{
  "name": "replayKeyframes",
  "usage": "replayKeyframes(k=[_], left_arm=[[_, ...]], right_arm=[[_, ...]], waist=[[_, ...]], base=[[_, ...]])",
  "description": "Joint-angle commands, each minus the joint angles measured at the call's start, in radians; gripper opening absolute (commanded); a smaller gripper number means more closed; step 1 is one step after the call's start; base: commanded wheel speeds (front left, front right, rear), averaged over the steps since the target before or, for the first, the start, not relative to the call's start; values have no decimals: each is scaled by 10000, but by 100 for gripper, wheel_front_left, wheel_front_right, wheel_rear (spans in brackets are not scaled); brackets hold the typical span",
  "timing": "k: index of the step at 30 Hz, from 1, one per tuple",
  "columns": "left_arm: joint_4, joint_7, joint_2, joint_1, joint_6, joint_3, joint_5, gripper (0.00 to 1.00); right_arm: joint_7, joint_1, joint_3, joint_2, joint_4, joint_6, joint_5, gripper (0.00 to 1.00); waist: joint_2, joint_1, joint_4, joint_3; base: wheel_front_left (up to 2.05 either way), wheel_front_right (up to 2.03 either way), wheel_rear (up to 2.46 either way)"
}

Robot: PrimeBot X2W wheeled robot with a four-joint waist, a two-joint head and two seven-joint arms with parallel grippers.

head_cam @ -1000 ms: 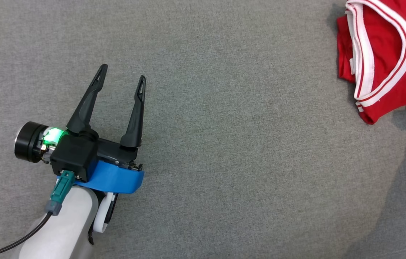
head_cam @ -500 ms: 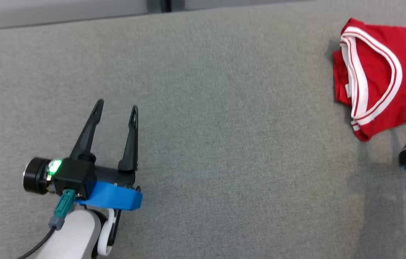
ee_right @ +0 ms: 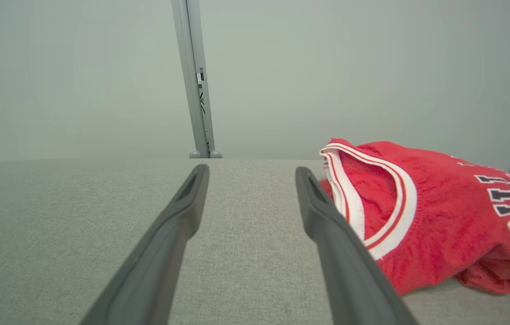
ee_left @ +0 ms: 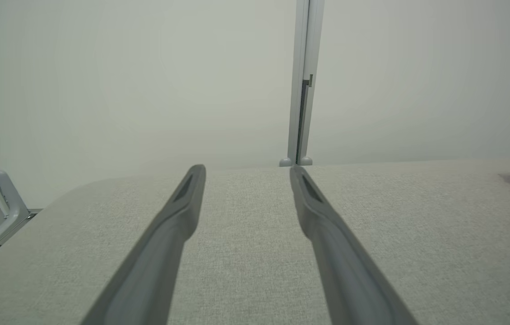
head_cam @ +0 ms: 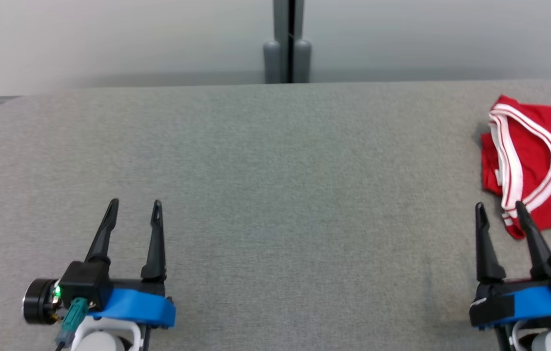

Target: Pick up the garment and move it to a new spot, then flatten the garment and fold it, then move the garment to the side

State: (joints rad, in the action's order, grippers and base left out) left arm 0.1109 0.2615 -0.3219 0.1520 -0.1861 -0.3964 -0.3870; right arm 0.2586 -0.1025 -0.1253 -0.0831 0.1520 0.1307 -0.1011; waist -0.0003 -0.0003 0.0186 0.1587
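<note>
A red jersey (head_cam: pixel 541 161) is seen bunched in loose folds at the right edge of the grey table (head_cam: pixel 275 161), in the upper right of the head view. The left gripper (head_cam: pixel 135 202), lower left, and the right gripper (head_cam: pixel 499 205), lower right, are shown with fingers spread wide and empty. One right finger is lined up over the jersey's white trim; contact cannot be confirmed. The jersey is judged already set aside, with only a clean retreat left. The right fingers are best kept wide and drawn straight back, so that the trim is not snagged or the folds dragged open.
</note>
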Motion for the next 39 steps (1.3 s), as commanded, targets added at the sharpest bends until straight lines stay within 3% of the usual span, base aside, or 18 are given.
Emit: replayKeyframes(k=[1, 9, 17, 39], left_arm=[[48, 39, -51, -287, -44, 164, -15, 100], [227, 43, -88, -1187, 101, 421, -59, 100], [428, 45, -91, -1759, 527, 512, -131, 100], [1062, 46, 200, -1625, 904, 909, 189, 100]], right_arm=[[-118, 453, 97, 127, -314, 2, -67, 100], [-713, 1651, 302, 308, -1159, 2, -167, 100], [-1394, 2714, 358, 326, -1889, 2, -430, 100], [-1587, 2949, 450, 327, -2025, 2, -634, 100]], waist=[[3, 3, 185, -217], [3, 3, 359, -997], [3, 3, 248, -1716], [3, 3, 385, -1918]], base=[[0, 0, 0], [0, 0, 0], [0, 0, 0], [0, 0, 0]])
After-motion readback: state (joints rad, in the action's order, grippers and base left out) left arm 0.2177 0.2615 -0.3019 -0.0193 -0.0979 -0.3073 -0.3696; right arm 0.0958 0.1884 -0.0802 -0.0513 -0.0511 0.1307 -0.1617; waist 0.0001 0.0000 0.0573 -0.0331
